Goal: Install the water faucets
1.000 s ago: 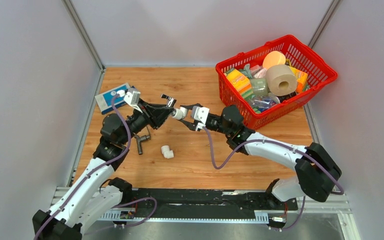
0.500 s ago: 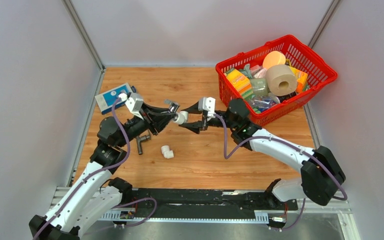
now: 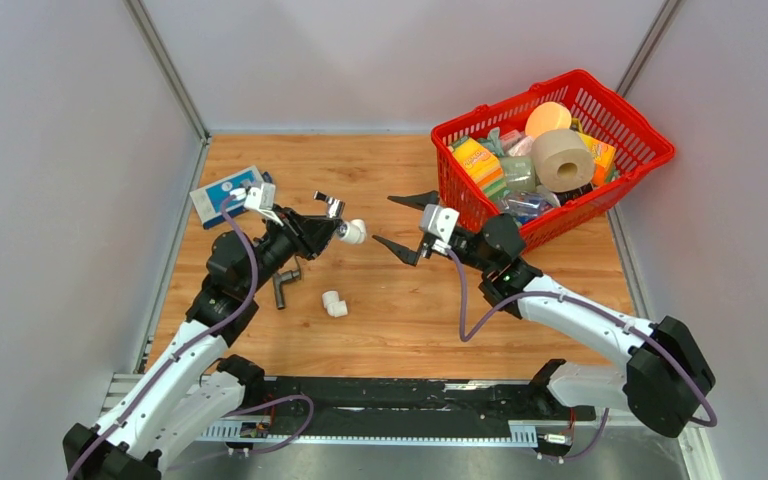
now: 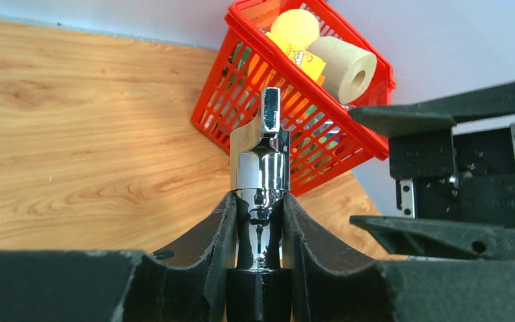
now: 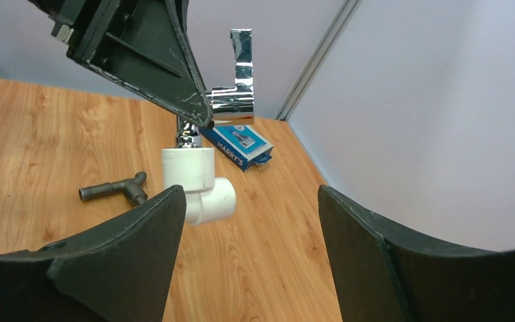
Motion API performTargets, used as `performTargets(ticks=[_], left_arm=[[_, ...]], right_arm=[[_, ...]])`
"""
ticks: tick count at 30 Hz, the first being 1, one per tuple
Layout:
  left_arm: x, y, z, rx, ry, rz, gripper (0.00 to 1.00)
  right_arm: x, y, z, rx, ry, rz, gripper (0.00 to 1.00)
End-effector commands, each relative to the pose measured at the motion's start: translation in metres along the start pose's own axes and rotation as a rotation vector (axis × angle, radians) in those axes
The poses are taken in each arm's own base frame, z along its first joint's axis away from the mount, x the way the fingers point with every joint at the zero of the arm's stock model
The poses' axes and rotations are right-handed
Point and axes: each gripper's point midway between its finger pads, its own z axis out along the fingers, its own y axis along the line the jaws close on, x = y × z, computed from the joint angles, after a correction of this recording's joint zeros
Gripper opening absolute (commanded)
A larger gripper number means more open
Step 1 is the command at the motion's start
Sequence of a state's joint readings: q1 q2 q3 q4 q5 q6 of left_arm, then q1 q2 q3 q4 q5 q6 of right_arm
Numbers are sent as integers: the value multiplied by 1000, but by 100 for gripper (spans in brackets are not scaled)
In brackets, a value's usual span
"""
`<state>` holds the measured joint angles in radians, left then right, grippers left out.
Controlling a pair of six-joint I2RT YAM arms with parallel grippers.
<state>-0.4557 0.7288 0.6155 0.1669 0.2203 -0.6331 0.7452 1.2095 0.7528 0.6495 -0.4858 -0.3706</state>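
My left gripper (image 3: pixel 326 231) is shut on the shiny chrome water faucet (image 3: pixel 331 206), held above the table. In the left wrist view the chrome body (image 4: pixel 261 171) stands up between the fingers (image 4: pixel 218 228). A white elbow fitting (image 3: pixel 355 233) sits on the faucet's end (image 5: pixel 198 181). My right gripper (image 3: pixel 388 221) hangs open just right of the elbow, apart from it, with nothing between its fingers (image 5: pixel 249 194). The dark grey pipe tee (image 3: pixel 282 285) lies on the wood below the left gripper. A second white elbow (image 3: pixel 334 303) lies beside it.
A red basket (image 3: pixel 650 150) full of household items stands at the back right, close behind the right arm. A blue box (image 3: pixel 225 193) lies at the back left, near the left wall. Grey walls close in both sides.
My right gripper has opened, let go of the white elbow and drawn back to the right. The left gripper keeps the chrome faucet with the elbow on its end.
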Motion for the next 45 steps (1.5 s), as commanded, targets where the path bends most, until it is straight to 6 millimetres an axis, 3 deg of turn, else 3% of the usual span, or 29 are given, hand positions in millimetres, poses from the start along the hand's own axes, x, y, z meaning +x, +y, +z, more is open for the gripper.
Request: performTargets(ticks=[1, 8, 13, 17, 26, 29, 33, 40, 43, 44, 45], left_arm=[[-19, -8, -1, -6, -68, -117, 0], [-17, -3, -3, -37, -80, -225, 0], [-21, -13, -1, 15, -95, -305, 0], [-22, -18, -4, 37, -96, -338, 0], [-28, -31, -7, 96, -105, -346, 0], [-28, -33, -9, 109, -101, -342, 0], [-29, -37, -12, 133, -108, -331, 0], [-44, -52, -11, 257, -177, -153, 0], [-39, -68, -13, 398, -169, 37, 0], [-46, -75, -14, 447, -209, 89, 0], [-37, -75, -14, 481, -193, 145, 0]], right_arm=[[-21, -1, -3, 27, -92, -107, 77], [-13, 28, 0, -59, -91, -202, 77], [-5, 52, 10, -97, -78, -245, 76], [2, 55, 16, -57, -83, -262, 74], [33, 39, 27, 54, -17, -317, 74], [32, 37, 31, 77, -38, -295, 72], [31, 42, 40, 35, -58, -218, 55], [7, 50, 38, -96, -117, 73, 1], [-8, 54, 38, -195, -116, 262, 0], [-16, 57, 38, -239, -118, 320, 0], [-21, 56, 37, -257, -115, 377, 0]])
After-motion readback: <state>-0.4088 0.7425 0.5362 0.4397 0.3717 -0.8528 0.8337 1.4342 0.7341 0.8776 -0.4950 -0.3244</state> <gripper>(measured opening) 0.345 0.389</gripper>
